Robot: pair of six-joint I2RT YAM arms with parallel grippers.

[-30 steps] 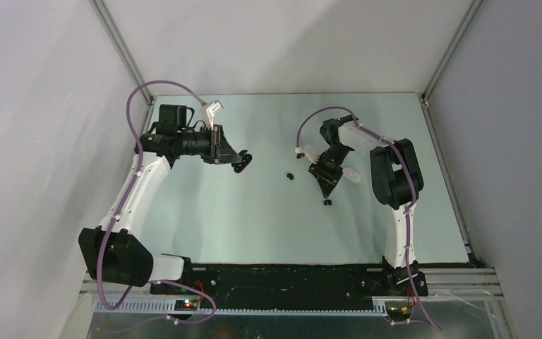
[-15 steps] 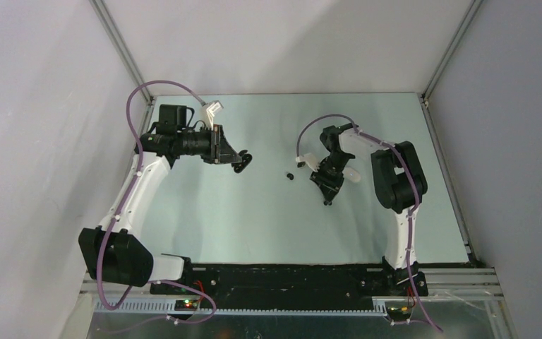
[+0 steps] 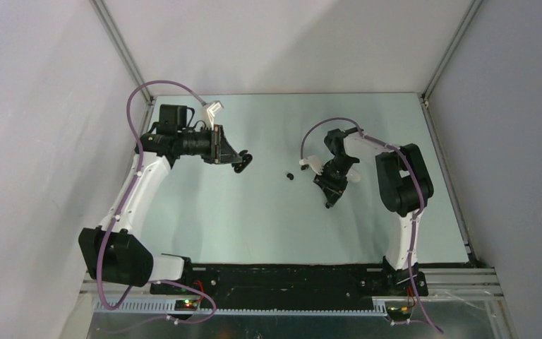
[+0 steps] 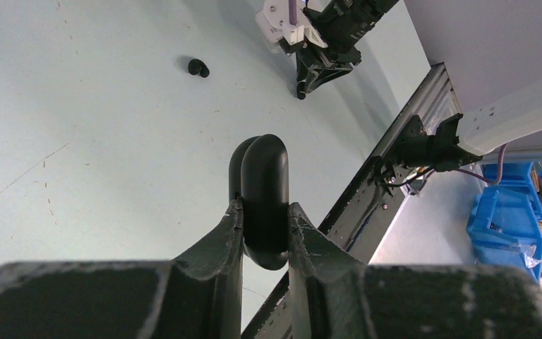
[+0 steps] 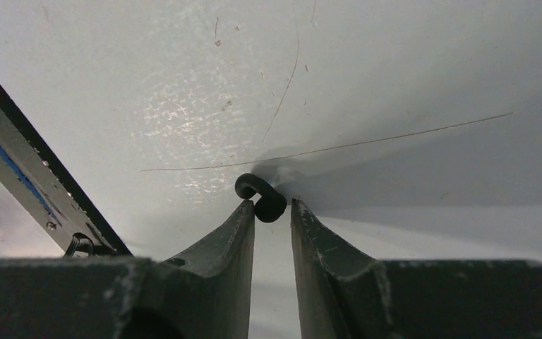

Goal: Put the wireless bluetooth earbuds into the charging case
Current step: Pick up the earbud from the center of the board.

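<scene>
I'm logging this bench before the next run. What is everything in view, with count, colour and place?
charging case: one, black, clamped in the left jaws.
loose earbud: one, black, mid-table between the arms.
second earbud: one, black, on the table at the right jaws' tips.
rounded white thing: one, on the table, partly hidden by the right arm; identity unclear.
table: one, pale grey-green.
storage bins: blue, count unclear, beyond the table's near edge.
left arm: white and black, jaws shut on the case.
right arm: white and black, jaws either side of the second earbud; grip unclear.
</scene>
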